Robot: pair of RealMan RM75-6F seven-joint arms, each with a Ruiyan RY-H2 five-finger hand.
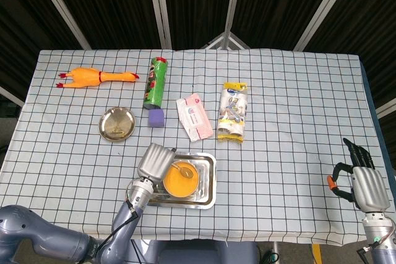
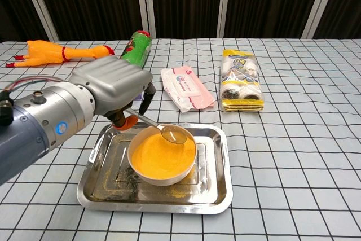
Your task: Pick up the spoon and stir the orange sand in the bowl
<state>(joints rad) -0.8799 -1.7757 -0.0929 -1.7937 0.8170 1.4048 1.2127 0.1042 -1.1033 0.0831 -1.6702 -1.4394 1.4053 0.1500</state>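
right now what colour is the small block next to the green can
Purple; the block by the can shows best in the head view.

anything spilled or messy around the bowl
Yes. Orange sand lies scattered on the steel tray floor in front of and left of the bowl, with a darker gritty patch at its left side. The spoon looks empty.

Left hand (image 2: 115,91): silver-grey shell, black fingers, orange thumb pad; blue-grey forearm bore a round blue sticker. Right hand (image 1: 365,183): matching silver shell, black fingers.
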